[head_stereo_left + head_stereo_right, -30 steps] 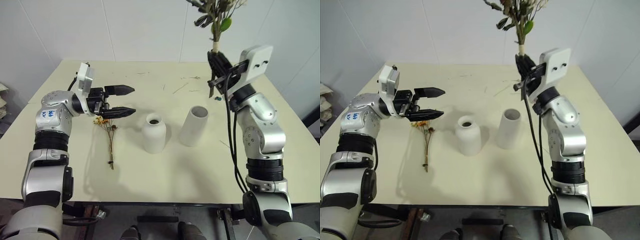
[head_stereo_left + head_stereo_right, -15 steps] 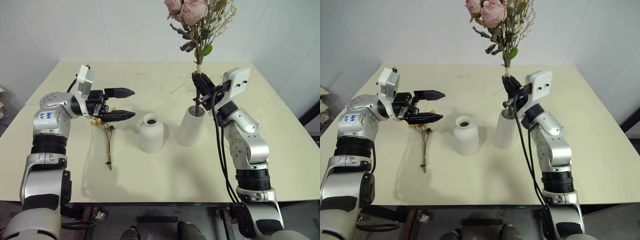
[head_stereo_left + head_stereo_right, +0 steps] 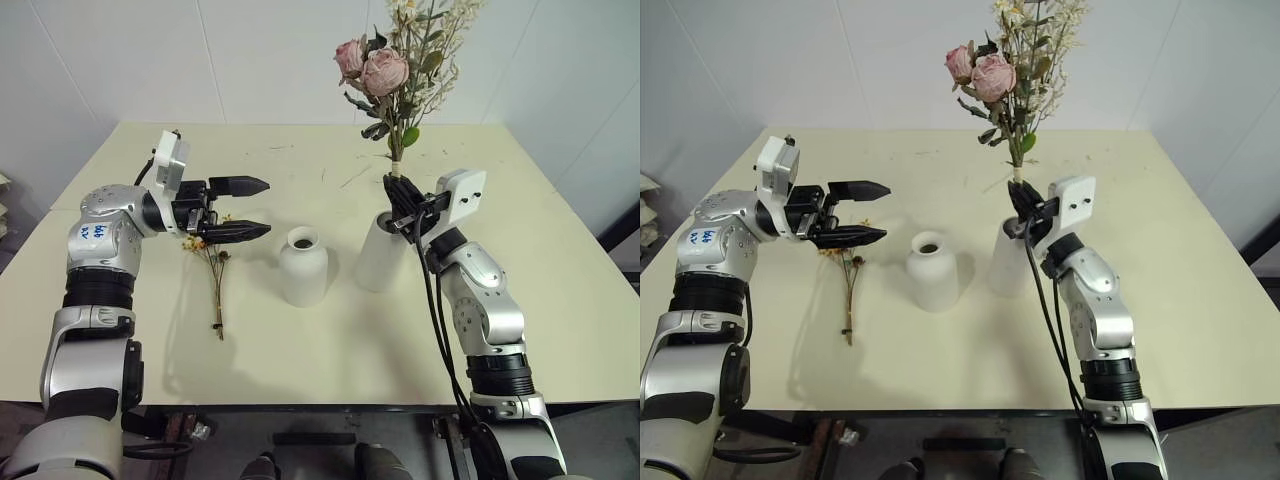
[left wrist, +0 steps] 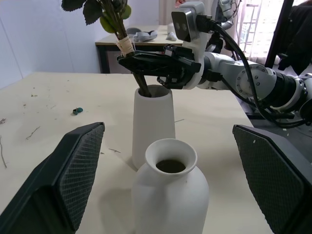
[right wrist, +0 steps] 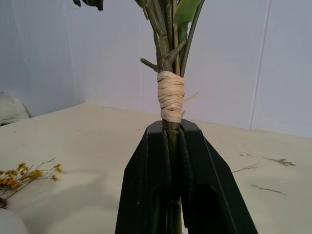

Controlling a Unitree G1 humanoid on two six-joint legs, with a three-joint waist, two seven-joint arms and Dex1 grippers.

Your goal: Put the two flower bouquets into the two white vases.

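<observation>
Two bouquets and two vases occupy the pale worktop [image 3: 300, 340]. Right end effector [image 3: 402, 203] is clamped on the stems of the rose bouquet [image 3: 392, 75], just below the twine binding, with the stem ends already inside the mouth of the tall tapered vase [image 3: 376, 252]; the bouquet stands nearly upright. Left end effector [image 3: 240, 208] hovers with its fingers spread wide, pointing level toward the bottle-shaped vase [image 3: 303, 266]. Directly beneath it lies the small yellow-flowered bouquet [image 3: 213, 268], long axis running toward the robot, flower heads farthest away. Judged nearer, the left arm would reach downward for it.
</observation>
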